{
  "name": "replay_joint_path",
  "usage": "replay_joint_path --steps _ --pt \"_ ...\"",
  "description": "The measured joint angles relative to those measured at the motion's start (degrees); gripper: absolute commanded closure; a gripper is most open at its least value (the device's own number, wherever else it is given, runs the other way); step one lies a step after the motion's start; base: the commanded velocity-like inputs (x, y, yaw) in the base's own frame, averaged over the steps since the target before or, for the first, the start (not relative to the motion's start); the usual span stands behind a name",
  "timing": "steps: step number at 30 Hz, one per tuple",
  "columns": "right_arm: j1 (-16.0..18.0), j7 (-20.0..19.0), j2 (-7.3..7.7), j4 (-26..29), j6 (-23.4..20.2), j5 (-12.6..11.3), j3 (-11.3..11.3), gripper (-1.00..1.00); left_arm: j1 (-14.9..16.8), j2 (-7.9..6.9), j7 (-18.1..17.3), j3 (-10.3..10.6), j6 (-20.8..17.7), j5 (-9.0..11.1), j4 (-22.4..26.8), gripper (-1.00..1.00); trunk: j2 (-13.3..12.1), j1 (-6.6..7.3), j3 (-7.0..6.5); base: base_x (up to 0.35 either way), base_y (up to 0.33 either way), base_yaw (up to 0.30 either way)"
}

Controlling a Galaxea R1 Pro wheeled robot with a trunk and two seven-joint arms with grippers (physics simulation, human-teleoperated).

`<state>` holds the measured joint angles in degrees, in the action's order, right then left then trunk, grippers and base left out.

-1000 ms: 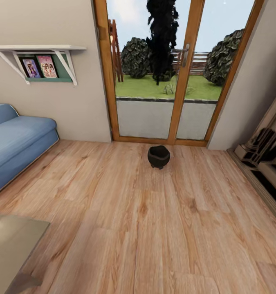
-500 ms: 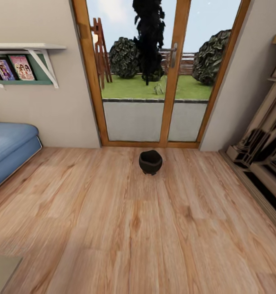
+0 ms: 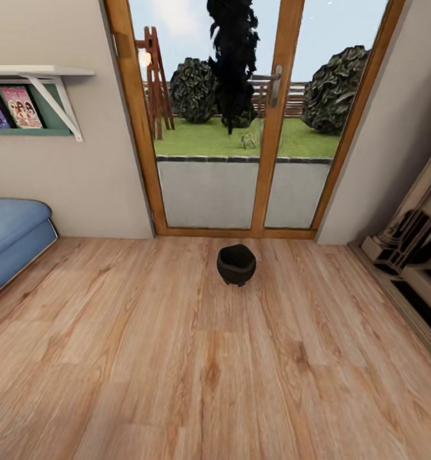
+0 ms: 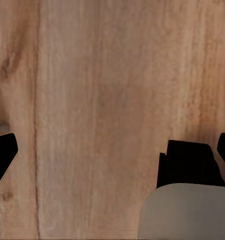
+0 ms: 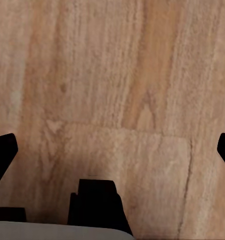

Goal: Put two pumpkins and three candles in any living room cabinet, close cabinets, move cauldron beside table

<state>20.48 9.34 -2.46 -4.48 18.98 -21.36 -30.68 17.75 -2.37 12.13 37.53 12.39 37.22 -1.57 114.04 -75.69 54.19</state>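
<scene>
Head view: black cauldron upright on wood floor just before glass patio door, blue sofa well left, shelf pictures without legible writing; wrist views: left pincer and right pincer spread wide, empty, over floor planks.

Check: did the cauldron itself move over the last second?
No. The cauldron keeps its spot on the floor just in front of the glass door's centre post; the whole view shifted, so the camera moved.
</scene>
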Motion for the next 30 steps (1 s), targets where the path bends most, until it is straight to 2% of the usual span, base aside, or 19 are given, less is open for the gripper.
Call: replay_joint_path --steps 30 --pt "0.0 0.0 -0.10 0.0 0.0 -0.1 0.0 -1.00 0.0 0.00 0.0 0.0 -0.1 0.0 0.0 -1.00 0.0 0.00 0.00 0.330 0.000 0.000"
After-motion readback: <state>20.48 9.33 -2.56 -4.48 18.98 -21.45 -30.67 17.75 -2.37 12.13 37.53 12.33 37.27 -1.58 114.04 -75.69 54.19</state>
